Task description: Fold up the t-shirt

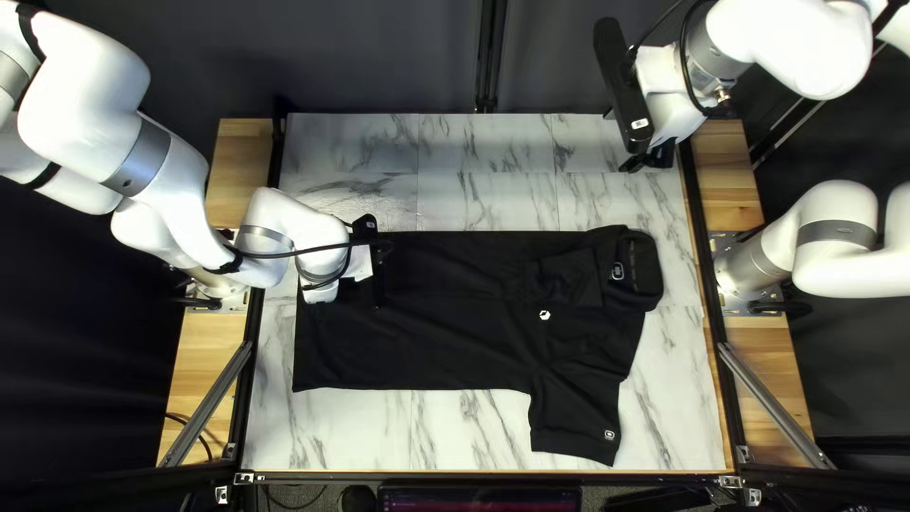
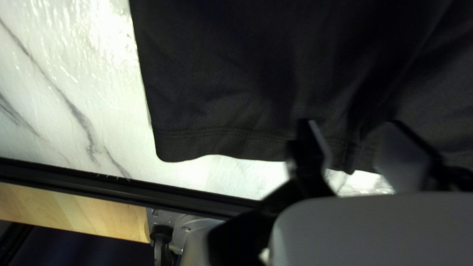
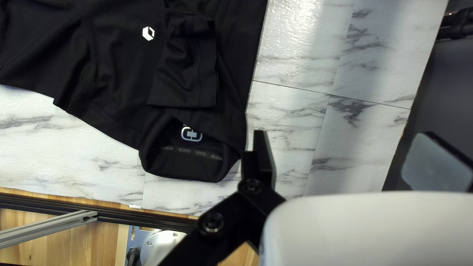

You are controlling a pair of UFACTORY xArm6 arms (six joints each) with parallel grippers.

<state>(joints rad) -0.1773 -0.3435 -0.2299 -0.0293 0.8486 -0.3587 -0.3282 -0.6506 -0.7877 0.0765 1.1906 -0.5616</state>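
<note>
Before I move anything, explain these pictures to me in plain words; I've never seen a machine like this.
The machine is two robot arms, left and right, each ending in a gripper. One picture looks down at the table from above its near edge; the others are taken from each arm's wrist. A black shirt lies there, one sleeve folded inward. The left gripper is open at the bottom hem; the right gripper is open beyond the collar. Neither holds anything.
</note>
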